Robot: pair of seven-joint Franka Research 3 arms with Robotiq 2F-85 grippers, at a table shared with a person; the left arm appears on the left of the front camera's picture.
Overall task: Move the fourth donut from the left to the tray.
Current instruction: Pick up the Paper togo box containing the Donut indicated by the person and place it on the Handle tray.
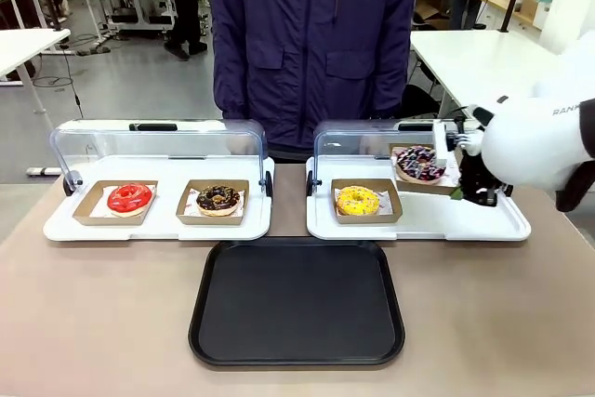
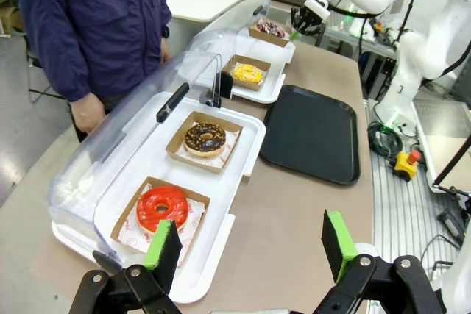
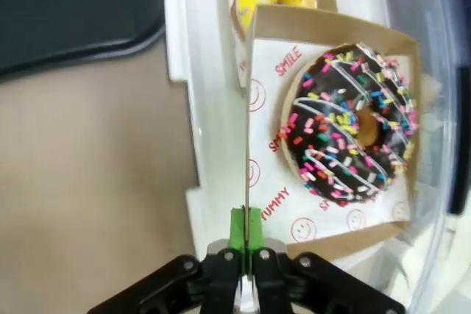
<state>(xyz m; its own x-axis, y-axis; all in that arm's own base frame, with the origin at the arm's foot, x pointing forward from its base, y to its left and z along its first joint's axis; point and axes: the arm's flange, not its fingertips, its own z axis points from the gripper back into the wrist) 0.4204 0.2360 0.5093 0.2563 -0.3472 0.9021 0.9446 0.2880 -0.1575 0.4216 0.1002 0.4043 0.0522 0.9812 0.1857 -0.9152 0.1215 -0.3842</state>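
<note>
The fourth donut (image 1: 419, 163) (image 3: 353, 126) has dark glaze, pale stripes and coloured sprinkles, and lies in a brown cardboard holder (image 3: 327, 31). My right gripper (image 1: 462, 177) (image 3: 246, 229) is shut on the holder's near wall and holds it slightly raised over the right white display tray (image 1: 483, 225). In the left wrist view, that donut (image 2: 270, 29) and the right gripper (image 2: 302, 20) show far off. The black tray (image 1: 297, 302) (image 2: 313, 131) (image 3: 73, 12) lies at the front centre with nothing on it. My left gripper (image 2: 252, 239) hangs open over the table's left end, holding nothing.
A yellow donut (image 1: 358, 200) sits in the right display tray. A red donut (image 1: 129, 197) and a chocolate crumb donut (image 1: 218, 198) sit in the left one (image 1: 158, 227). Clear lids (image 1: 158, 141) stand raised behind both. A person (image 1: 311, 34) stands at the far edge.
</note>
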